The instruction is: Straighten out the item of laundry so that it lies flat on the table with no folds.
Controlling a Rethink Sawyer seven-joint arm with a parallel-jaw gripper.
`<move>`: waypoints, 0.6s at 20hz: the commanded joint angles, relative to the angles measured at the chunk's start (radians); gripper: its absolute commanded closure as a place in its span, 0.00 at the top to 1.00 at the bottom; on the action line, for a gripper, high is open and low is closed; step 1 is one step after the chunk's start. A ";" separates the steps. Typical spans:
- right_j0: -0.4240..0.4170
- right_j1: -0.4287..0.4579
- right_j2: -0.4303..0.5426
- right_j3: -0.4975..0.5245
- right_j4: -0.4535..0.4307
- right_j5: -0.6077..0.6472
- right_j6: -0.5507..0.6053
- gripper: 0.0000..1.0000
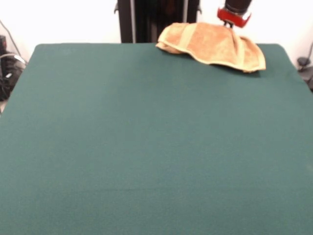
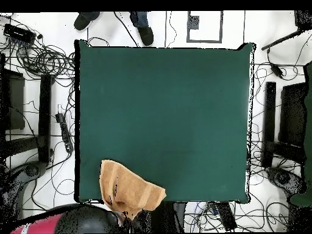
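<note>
**Towel parked right on the bench edge, could slide off**

Towel (image 1: 211,45) is bunched up at the bench's (image 1: 146,147) edge on the robot's side, close to one corner. From overhead the towel (image 2: 129,190) clearly spills past that edge, so part of it has nothing under it. It's humped and creased, and one woven band runs over the hump, so it's nowhere near flat.

The pincer (image 1: 231,20) sits right at the top of the hump, touching the cloth. It's together and looks to be pinching the terry, with the dark fingertips showing below the red fitting.

My worry: any drag toward the robot tips the rest over the edge. A grab on the hump instead of a corner would probably just move the fold around. Pulling toward the bench's middle looks safer.
</note>
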 commanded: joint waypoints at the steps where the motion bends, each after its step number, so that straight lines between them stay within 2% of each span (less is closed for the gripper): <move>1: -0.022 -0.036 -0.006 -0.194 0.004 0.112 0.017 0.00; 8: -0.039 -0.044 -0.007 -0.239 0.026 0.168 0.049 0.00; 12: -0.041 -0.043 -0.024 -0.277 0.023 0.209 0.028 0.00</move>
